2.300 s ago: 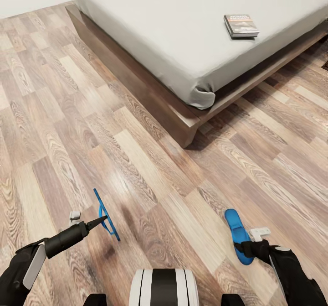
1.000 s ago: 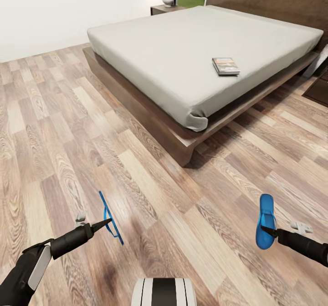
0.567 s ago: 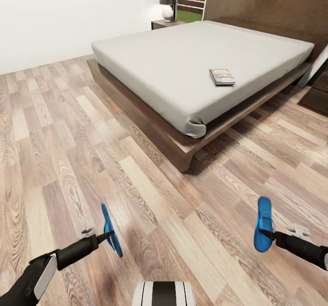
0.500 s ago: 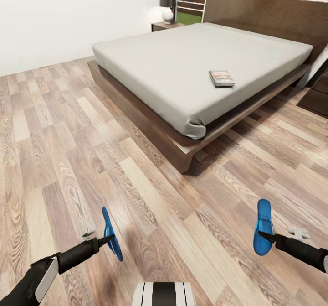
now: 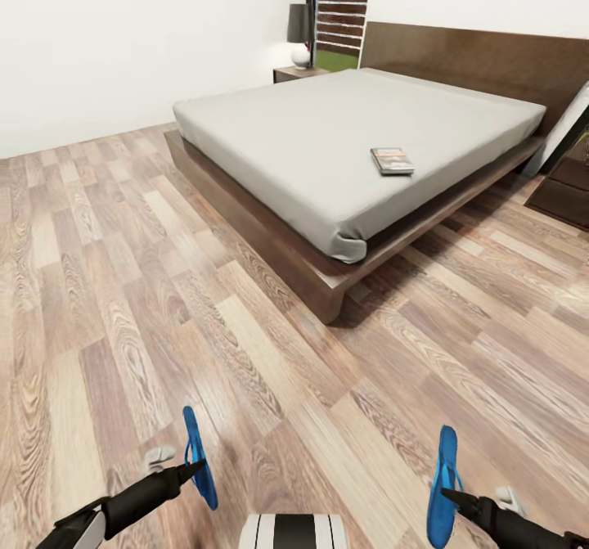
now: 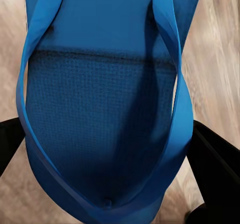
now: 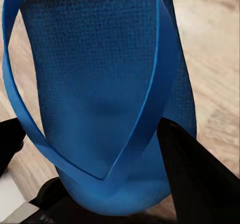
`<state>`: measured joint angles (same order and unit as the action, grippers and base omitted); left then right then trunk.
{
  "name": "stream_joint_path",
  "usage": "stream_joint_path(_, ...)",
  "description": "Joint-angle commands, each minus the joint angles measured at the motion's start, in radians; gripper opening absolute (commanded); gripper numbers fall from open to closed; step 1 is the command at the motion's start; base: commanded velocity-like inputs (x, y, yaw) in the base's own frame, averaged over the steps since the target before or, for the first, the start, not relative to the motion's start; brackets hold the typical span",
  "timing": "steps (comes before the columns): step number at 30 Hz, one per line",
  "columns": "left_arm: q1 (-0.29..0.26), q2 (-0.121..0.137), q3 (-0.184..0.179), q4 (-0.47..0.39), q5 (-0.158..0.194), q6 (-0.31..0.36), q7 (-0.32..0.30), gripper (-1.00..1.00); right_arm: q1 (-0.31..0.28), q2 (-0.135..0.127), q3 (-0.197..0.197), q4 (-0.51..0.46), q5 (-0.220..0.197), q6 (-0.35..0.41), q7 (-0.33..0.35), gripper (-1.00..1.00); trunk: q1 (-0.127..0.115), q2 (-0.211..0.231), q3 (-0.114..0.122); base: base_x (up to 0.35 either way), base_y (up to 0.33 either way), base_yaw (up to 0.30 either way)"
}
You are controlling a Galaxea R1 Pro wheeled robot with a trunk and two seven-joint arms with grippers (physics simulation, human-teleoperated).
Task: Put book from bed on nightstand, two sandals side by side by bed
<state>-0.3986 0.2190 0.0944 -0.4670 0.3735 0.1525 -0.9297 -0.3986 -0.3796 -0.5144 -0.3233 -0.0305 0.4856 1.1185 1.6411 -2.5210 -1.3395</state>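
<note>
My left gripper (image 5: 195, 470) is shut on one blue sandal (image 5: 196, 456), held on edge above the floor at the lower left; up close its strap and sole (image 6: 105, 108) sit between the black fingers (image 6: 215, 169). Over at the lower right, my right gripper (image 5: 448, 496) is shut on the other blue sandal (image 5: 442, 483), seen close (image 7: 100, 98) in the right wrist view. The bed (image 5: 360, 132) with its grey mattress stands ahead, its near corner towards me. The book (image 5: 392, 160) lies on the mattress near the right edge. A nightstand (image 5: 296, 74) stands at the far left of the headboard.
Wood-plank floor (image 5: 123, 287) stretches between me and the bed. A lamp (image 5: 300, 33) sits on the far nightstand. A dark low cabinet (image 5: 568, 193) stands right of the bed. White wall (image 5: 123, 33) at left, window (image 5: 339, 9) behind.
The view has tilted up and drawn back, showing more of the bed and headboard. Both held sandals sit lower in the picture; the right sandal has turned on edge.
</note>
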Motion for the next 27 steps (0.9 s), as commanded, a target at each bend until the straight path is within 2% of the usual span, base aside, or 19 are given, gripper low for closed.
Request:
stream_joint_path(1,0.0,0.0,-0.002,0.001,0.006,0.009,-0.003,-1.0,0.0,0.002,-0.002,0.009,-0.004,-0.031,0.011,-1.0,-0.001,0.0,0.003,0.0,0.0,0.0)
stream_joint_path(4,0.0,-0.001,-0.007,0.003,0.007,0.006,-0.001,-1.0,0.0,0.004,-0.001,0.019,-0.005,-0.143,0.026,-1.0,-0.002,0.001,0.015,0.0,0.0,0.0)
stream_joint_path(6,0.001,-0.002,-0.008,0.003,0.007,0.005,0.0,-1.0,0.0,0.005,-0.001,0.021,-0.006,-0.177,0.029,-1.0,-0.003,0.001,0.023,0.0,0.0,0.0)
stream_joint_path(11,0.001,-0.005,-0.009,0.004,0.007,0.004,0.002,-1.0,0.0,0.005,-0.001,0.034,-0.005,-0.2,0.03,-1.0,-0.005,0.002,0.042,0.0,0.0,0.0)
stream_joint_path(20,0.004,-0.015,-0.009,0.004,0.007,0.003,0.004,-1.0,0.0,0.007,-0.001,0.123,-0.001,-0.251,0.017,-1.0,-0.009,0.004,0.077,0.0,0.0,0.0)
stream_joint_path(23,0.006,-0.022,-0.01,0.004,0.006,0.002,0.022,-1.0,0.0,0.023,-0.001,0.128,-0.001,-0.258,0.017,-1.0,-0.01,0.005,0.088,0.0,0.0,0.0)
stream_joint_path(27,0.007,-0.05,-0.011,0.004,0.005,-0.017,0.087,-1.0,0.001,0.065,-0.001,0.137,0.0,-0.272,0.002,-1.0,-0.012,0.006,0.104,0.0,0.0,0.0)
